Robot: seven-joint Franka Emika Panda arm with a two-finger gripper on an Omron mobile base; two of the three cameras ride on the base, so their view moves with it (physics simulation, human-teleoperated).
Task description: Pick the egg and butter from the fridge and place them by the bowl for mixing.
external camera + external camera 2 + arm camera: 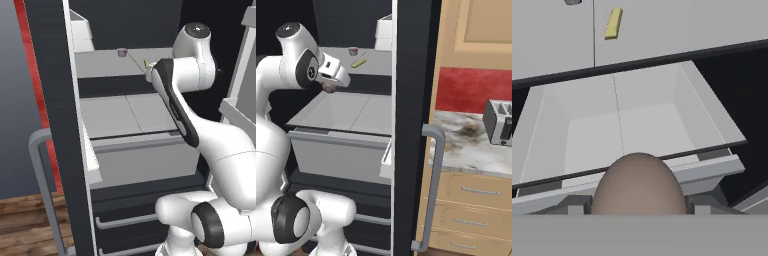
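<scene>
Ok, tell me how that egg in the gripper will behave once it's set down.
The egg is smooth and rounded, so it will probably roll on a flat surface. It fills the gap between the gripper's fingers; being likely fragile, squeezing harder seems risky, and its smooth shell may slip.

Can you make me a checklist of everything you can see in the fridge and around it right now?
Surface: light grey shelves inside the open fridge, with an open bin below the top shelf.
Job's things: the egg sits between the end effector's fingers, over the bin. The butter lies flat on the top shelf. Bowl: nothing seen.
Clutter: a small pinkish cup on the top shelf, beside the butter but apart from it.
Grippers: the end effector is closed on the egg.
Cables: nothing seen.
Surroundings: a toaster on a marbled counter right of the fridge, wooden drawers below, red wall behind.
</scene>
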